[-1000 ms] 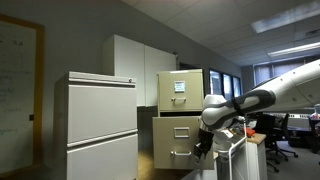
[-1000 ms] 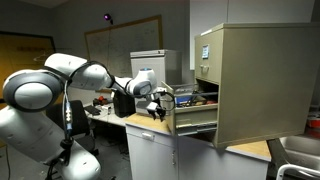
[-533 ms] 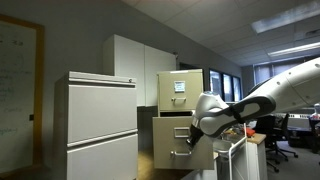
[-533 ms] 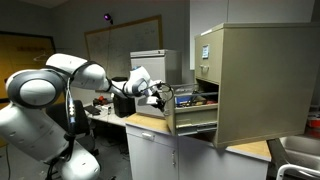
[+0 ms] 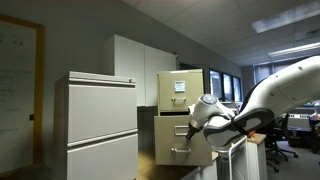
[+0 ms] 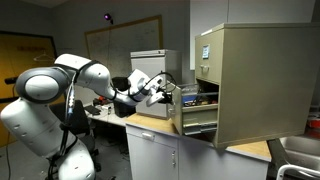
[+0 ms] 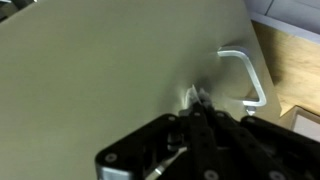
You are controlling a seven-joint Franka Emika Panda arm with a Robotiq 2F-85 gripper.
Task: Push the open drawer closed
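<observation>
Fingers (image 7: pixel 192 108): seemingly pressed together, tips against the drawer (image 7: pixel 100 70) front just beside its handle (image 7: pixel 247 78); closing direction straight ahead from them, into the cabinet (image 6: pixel 260 80).

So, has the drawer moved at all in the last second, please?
Yes: the drawer has slid slightly toward its tan cabinet, the gripper pressing its front; it still sticks out.

Ceiling lights (image 5: pixel 287 22) are glaring in an exterior view, leaving the room dim and grainy. In the wrist view the drawer (image 7: pixel 100 70) is looking softly lit, its handle (image 7: pixel 248 78) glinting, and the dark claw (image 7: pixel 197 102) is appearing blurred.
</observation>
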